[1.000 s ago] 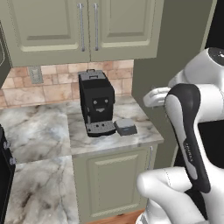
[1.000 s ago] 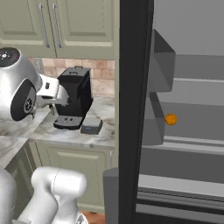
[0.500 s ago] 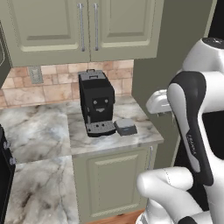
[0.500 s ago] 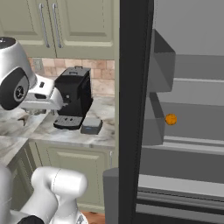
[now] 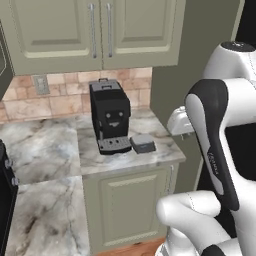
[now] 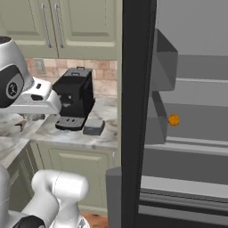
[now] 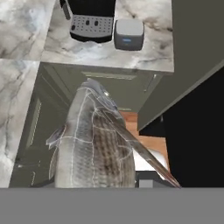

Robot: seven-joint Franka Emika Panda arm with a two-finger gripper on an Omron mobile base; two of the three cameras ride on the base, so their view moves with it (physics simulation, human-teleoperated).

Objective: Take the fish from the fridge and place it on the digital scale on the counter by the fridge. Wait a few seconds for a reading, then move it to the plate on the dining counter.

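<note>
The fish [image 7: 94,144], silver-grey and scaled, looms large in the hand view and hides the fingertips. My gripper [image 6: 32,116] is shut on it, hanging in the air off the counter's front edge, over the cabinet doors. The digital scale [image 7: 128,34] is a flat grey box with a blue strip, lying bare on the marble counter [image 5: 150,160] next to the coffee machine, ahead of the fish. The scale [image 5: 143,143] [image 6: 93,127] sits between the machine and the fridge [image 6: 133,111], whose door stands open. The plate and the dining counter are out of view.
A black coffee machine [image 5: 110,120] stands left of the scale under the green wall cabinets [image 5: 100,30]. A small orange fruit [image 6: 173,120] lies on a grey fridge shelf. The marble counter turns a corner at the left [image 5: 40,200].
The arm's upper links have swung round and the hand has sunk a little toward the counter. The fish stays in the grip.
</note>
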